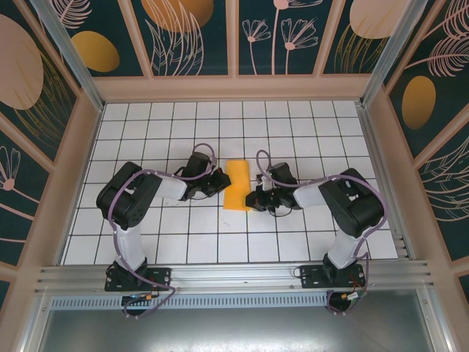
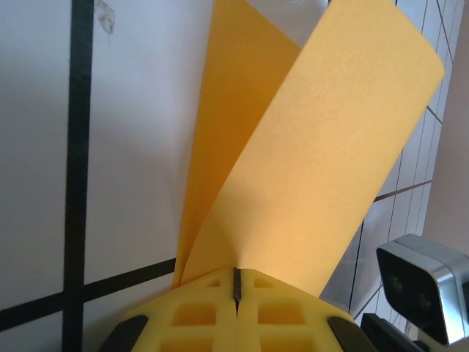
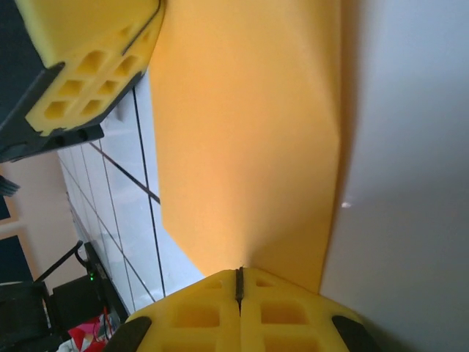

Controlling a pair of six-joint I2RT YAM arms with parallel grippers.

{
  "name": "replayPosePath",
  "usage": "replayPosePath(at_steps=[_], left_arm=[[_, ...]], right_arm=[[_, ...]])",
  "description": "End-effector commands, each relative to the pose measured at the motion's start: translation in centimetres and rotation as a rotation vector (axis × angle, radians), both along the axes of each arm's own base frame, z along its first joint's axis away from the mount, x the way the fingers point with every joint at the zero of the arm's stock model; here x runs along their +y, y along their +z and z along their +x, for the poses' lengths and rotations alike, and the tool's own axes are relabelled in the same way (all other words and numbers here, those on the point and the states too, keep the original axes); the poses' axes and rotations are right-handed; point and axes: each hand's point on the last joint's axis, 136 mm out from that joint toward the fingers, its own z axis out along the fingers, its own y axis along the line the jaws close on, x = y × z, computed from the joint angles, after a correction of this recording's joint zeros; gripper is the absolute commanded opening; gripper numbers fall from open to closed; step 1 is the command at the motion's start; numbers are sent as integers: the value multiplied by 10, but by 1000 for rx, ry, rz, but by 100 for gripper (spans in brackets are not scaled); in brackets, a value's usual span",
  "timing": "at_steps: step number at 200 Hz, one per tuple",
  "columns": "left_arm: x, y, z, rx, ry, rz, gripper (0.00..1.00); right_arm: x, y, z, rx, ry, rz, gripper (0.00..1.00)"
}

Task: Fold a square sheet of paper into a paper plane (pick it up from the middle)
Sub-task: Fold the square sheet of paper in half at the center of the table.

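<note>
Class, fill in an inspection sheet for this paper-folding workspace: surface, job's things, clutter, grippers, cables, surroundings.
Surface: table of white tiles with dark grid lines.
Job's things: square sheet of paper, orange-yellow, folded into a narrow strip mid-table; in the left wrist view its flaps stand apart, not flat.
Clutter: nothing seen.
Grippers: left gripper shut on the paper from its left side; right gripper shut on it from the right side.
Cables: purple cables loop along both arms, away from the paper.
Surroundings: dark wall panels with floral motifs; metal rail at the near edge.
</note>
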Motion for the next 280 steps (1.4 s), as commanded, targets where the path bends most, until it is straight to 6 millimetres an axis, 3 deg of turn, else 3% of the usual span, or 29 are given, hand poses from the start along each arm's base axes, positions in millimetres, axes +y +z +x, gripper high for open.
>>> replayPosePath(at_steps=[1,51,67,135,157,179,199,219,244,280], left_arm=[[19,-46,-20,106,15,113,0],[19,-45,-20,106,16,114,0],[19,-45,-20,105,15,113,0],[19,-46,-20,109,13,115,0],[19,-46,-20,108,9,118,0],[19,-46,-20,108,8,118,0],[19,-47,-21,108,5,124,0],[20,-47,-21,109,6,123,0],[20,-48,-22,110,6,124,0],[19,-47,-22,108,1,121,0]], right_arm=[[-9,-24,-16,61,2,-72,0],[5,22,2,-36,14,-13,0],[9,28,3,-41,25,10,0],[-6,-22,-21,47,36,-157,0],[-9,-23,-20,48,26,-174,0],[1,7,-2,-24,17,-108,0],[5,48,29,-124,-23,-24,0],[2,70,60,-179,-64,43,0],[4,66,84,-183,-73,45,0],[8,44,94,-146,-66,24,0]])
